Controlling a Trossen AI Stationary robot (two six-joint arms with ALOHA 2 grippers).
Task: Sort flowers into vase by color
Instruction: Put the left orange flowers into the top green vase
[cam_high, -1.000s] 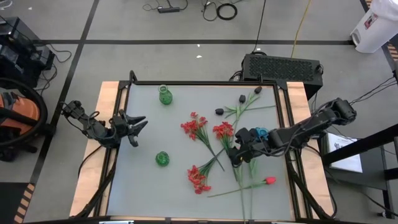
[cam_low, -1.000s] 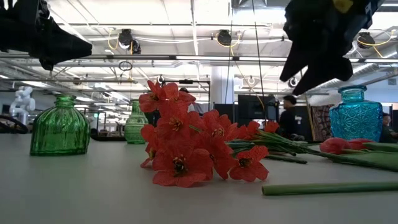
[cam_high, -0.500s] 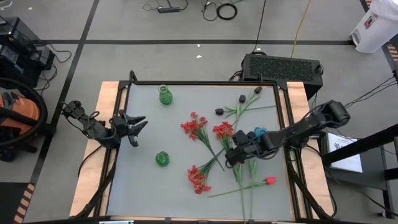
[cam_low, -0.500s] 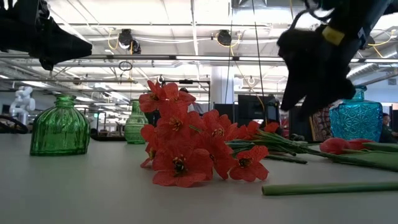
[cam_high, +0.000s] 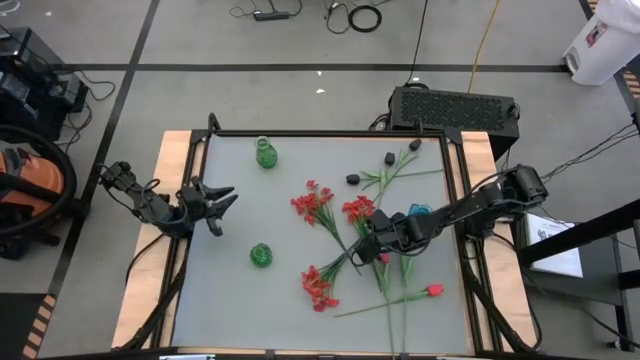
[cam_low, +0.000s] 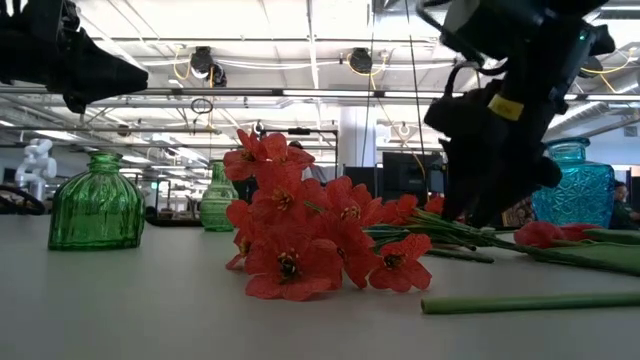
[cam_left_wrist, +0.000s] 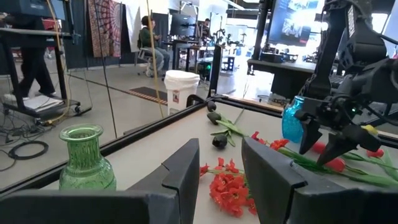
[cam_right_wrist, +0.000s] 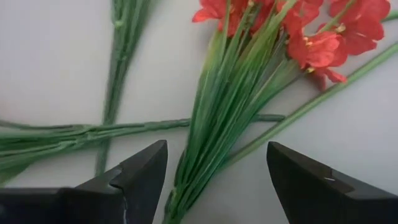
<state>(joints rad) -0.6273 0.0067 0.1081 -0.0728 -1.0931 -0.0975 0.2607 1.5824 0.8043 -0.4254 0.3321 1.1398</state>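
Grey table (cam_high: 230, 300), right gripper (cam_right_wrist: 214, 180) spread over red spray stems (cam_right_wrist: 230, 93), no legible writing

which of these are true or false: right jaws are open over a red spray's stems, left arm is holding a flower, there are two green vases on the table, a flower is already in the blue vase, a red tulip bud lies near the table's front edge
1. The right gripper hangs with jaws open above the green stems of a red spray. True.
2. The left gripper holds a flower. False: its jaws are open and empty, at the table's left side.
3. Two green vases stand on the table. True.
4. A flower already stands in the blue vase. False: nothing sticks out of it.
5. A red tulip bud lies near the front edge. False: the outermost one lies near the right edge.
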